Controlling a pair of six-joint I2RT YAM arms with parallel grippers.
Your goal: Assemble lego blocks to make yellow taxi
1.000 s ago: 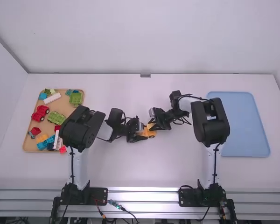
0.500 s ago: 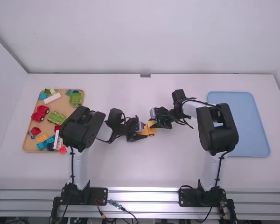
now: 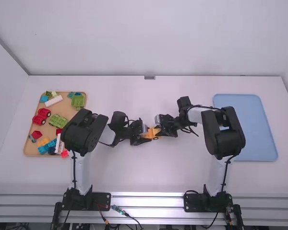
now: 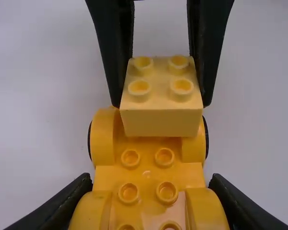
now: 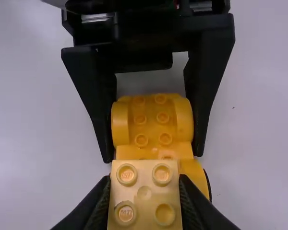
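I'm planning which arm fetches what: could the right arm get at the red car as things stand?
Probably not: its end effector holds the pale yellow block, and the left arm stands between it and the red car.

You have the left gripper (image 3: 147,136) closed on both sides of the orange-yellow car base (image 4: 146,175), studs showing. Past it, your right gripper (image 3: 159,131) pinches a pale yellow four-stud block (image 4: 161,103) above the base's far end, between the rounded fenders (image 4: 102,139).
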